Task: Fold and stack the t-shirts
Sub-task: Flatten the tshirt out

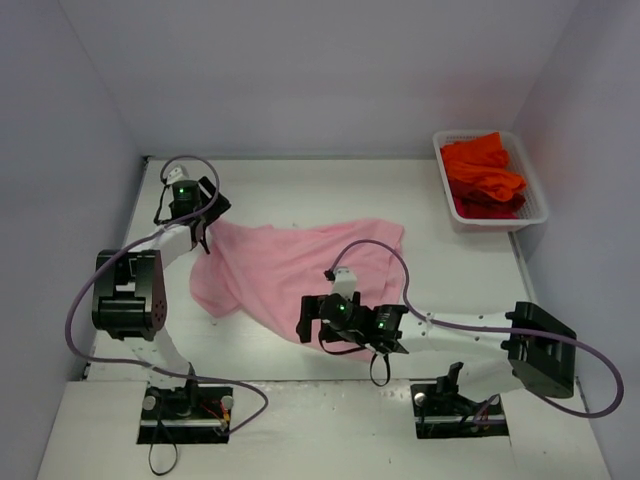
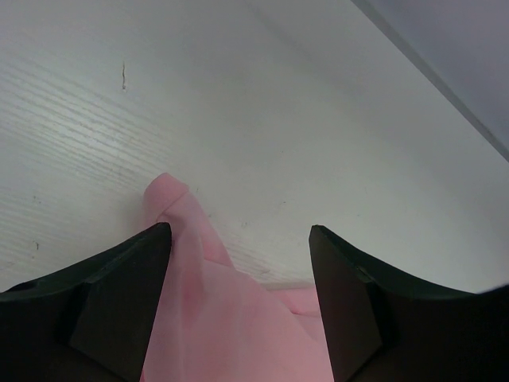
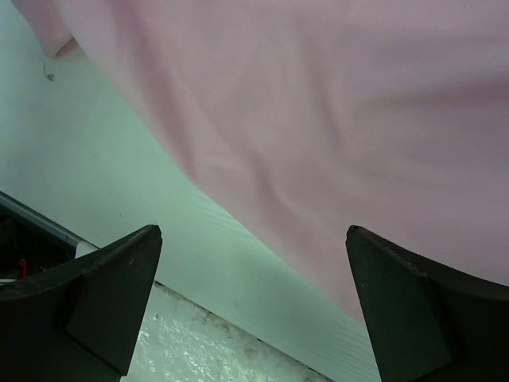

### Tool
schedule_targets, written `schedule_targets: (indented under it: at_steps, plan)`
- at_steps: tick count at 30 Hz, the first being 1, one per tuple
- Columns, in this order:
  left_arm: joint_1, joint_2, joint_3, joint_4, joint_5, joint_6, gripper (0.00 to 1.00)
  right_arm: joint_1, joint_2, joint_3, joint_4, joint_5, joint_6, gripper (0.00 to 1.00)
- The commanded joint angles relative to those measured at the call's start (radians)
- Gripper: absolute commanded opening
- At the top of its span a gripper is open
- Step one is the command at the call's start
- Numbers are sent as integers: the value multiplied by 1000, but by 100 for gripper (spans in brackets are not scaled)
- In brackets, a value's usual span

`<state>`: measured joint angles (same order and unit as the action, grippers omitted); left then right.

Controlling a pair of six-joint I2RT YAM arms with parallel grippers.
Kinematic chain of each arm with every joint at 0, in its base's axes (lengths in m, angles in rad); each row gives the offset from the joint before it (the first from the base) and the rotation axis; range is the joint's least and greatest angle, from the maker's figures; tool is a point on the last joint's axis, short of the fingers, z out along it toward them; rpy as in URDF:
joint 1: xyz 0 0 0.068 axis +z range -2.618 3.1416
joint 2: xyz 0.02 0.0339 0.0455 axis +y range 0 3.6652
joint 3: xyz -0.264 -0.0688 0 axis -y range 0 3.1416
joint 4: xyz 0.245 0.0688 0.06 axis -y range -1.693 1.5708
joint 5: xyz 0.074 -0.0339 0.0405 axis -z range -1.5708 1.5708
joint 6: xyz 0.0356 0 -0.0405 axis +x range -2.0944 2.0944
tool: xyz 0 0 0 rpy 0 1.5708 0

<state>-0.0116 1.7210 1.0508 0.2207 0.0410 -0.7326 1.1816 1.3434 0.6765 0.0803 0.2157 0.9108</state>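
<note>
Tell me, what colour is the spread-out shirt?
Light pink; the shirt shows best from the top view.

Overhead wide; both wrists close over t-shirt (image 1: pixel 290 270).

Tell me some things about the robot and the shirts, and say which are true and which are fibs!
1. The pink shirt lies on the table. True.
2. The pink shirt is neatly folded. False: it lies rumpled, unfolded.
3. The orange shirts are in the basket. True.
4. The right gripper has its jaws shut on the pink shirt. False: its jaws stand open.
5. The basket sits at the near left. False: it is at the far right.
</note>
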Motion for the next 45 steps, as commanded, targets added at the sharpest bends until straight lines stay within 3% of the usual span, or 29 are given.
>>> schedule_targets:
  at_steps: [1,13,20,28,45]
  plan:
    - [5,20,57,100,28,18,66,19,13,63,7,57,20,98]
    - [-2,97,94,111,108,9,63,52,103,95,24,54,34,99]
    - [-53,84,86,-20,62,29,62,53,132,149,27,67,7,99]
    - [-148,-14,37,-162,-68,42,62,-20,137,175,26,42,23,99]
    - [-255,-218,-127,-314,-168,-27,62,-94,-4,120,-19,63,37,100]
